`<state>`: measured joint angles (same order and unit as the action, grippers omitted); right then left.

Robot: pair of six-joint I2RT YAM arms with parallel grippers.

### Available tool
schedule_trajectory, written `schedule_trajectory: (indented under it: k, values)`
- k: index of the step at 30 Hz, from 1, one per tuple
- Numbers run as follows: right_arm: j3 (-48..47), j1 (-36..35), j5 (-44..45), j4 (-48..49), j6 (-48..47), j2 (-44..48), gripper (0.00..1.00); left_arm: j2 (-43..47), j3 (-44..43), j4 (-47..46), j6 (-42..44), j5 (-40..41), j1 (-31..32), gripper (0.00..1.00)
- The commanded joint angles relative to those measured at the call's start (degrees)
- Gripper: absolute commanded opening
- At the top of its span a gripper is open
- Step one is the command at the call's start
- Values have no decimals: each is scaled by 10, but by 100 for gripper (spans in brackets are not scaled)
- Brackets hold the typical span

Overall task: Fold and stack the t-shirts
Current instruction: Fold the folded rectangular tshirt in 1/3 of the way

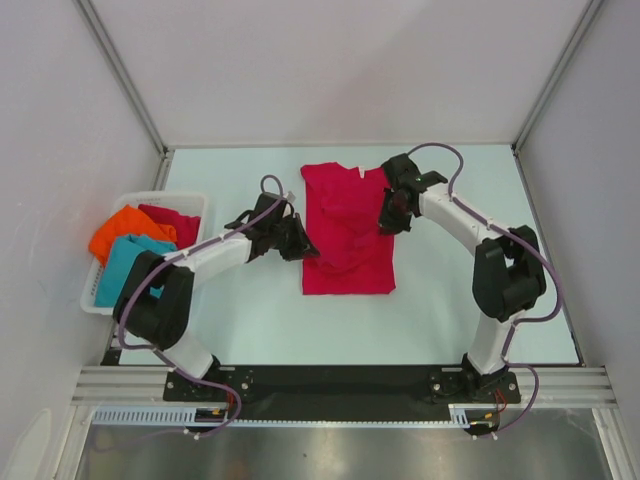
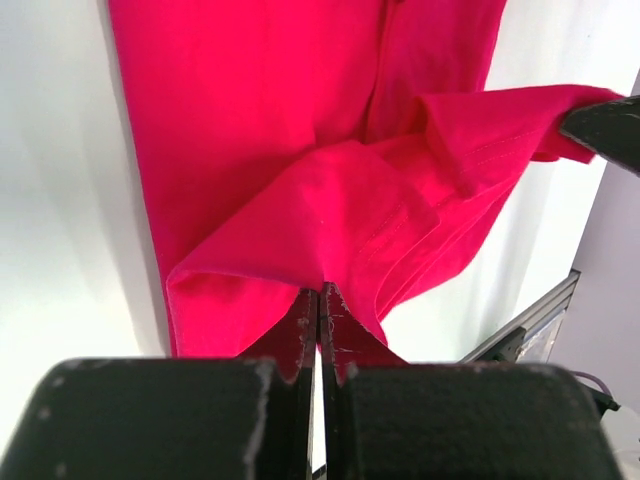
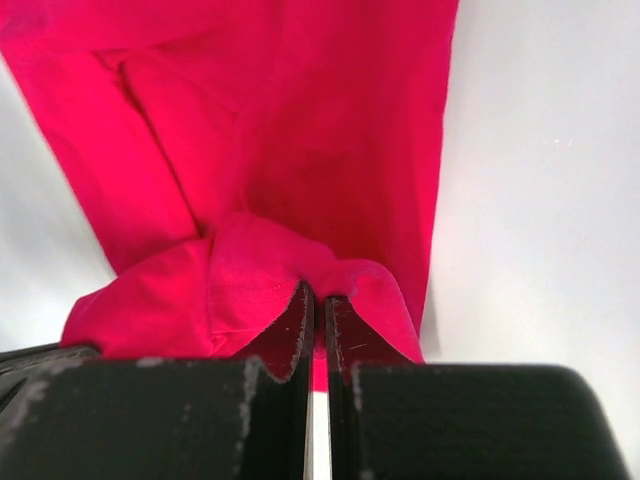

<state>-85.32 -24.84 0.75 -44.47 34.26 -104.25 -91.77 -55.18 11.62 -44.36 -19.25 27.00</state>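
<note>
Pinching a raised fold of the crimson t-shirt [image 2: 250, 150] with the left claw [image 2: 318, 300], jaws narrowed to a slit with cloth bunched between them. Gripping at that shirt's left edge, about midway along its length as seen from above. Pinching another gathered fold of the same shirt with the right claw [image 3: 315, 300], jaws likewise nearly closed on cloth. Holding there at the right side, about midway along the shirt's length. Spread otherwise flat on the white bench [image 1: 450, 280], roughly at centre, collar toward the far side and hem toward the near side, with creases running through the middle. Raised a little off the bench at both pinched spots.

Over at the left edge of the bench, a white slotted basket [image 1: 95, 295], well apart from the spread shirt. Heaped inside: an orange t-shirt [image 1: 125, 228] at the far left, a teal t-shirt [image 1: 130, 262] on the near side, a second crimson t-shirt [image 1: 172, 218] at the far right corner. All three crumpled, unfolded, touching one another.
</note>
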Motion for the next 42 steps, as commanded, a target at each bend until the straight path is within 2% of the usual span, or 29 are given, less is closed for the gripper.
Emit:
schedule_trajectory:
  k: [1, 8, 18, 26, 34, 39, 42]
  values:
    - [-20, 14, -1, 14, -12, -25, 0, -21, 3, -42, 3, -22, -13, 0]
    - [-61, 48, -1, 27, -14, -100, 0, -95, -40, -60, -10, -44, -48, 0]
    - [-236, 75, -8, -18, -23, -236, 0, -212, -131, -49, -20, -64, -95, 0]
    - [-252, 74, -8, -32, -28, -243, 0, -242, -193, -25, -15, -66, -109, 0]
    - [-263, 75, 30, -33, -34, -213, 0, -243, -258, 13, 0, -53, -115, 0]
    - [-327, 86, 28, -53, -32, -251, 0, -278, -317, 49, 9, -51, -116, 0]
    - [-369, 92, 8, -55, -30, -278, 6, -298, -354, 70, 16, -54, -116, 3]
